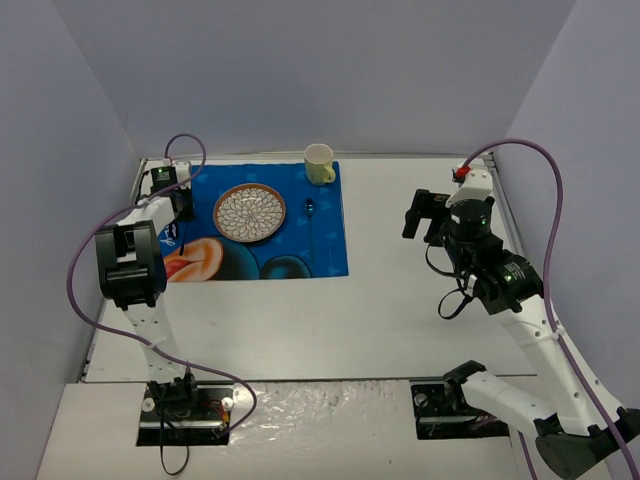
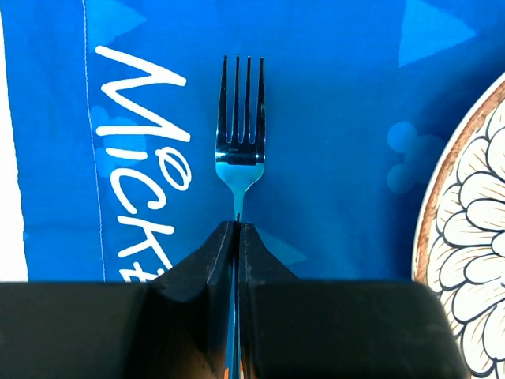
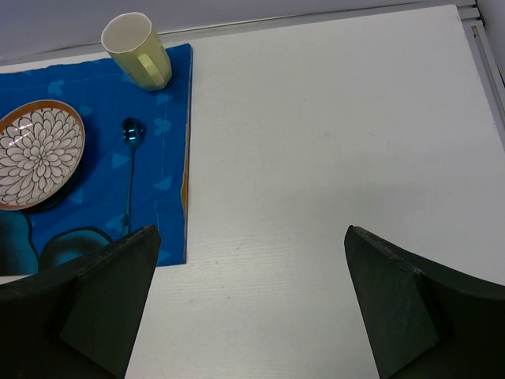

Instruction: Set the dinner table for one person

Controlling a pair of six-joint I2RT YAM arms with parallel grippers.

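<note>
A metal fork (image 2: 240,118) lies over the blue placemat (image 2: 331,126), tines pointing away, just left of the patterned plate (image 2: 473,237). My left gripper (image 2: 237,227) is shut on the fork's handle. Whether the fork touches the mat I cannot tell. From above, the left gripper (image 1: 182,222) sits over the placemat's (image 1: 300,250) left part, beside the plate (image 1: 249,213). A spoon (image 1: 310,215) lies right of the plate and a pale yellow cup (image 1: 319,163) stands at the mat's far right corner. My right gripper (image 1: 425,222) hangs open and empty above the bare dinner table (image 1: 400,300).
In the right wrist view the open right gripper (image 3: 251,230) looks down on the white table (image 3: 331,118), with the cup (image 3: 138,51), spoon (image 3: 130,158) and plate (image 3: 35,154) on the placemat (image 3: 170,118) to the left. Grey walls enclose the table on three sides.
</note>
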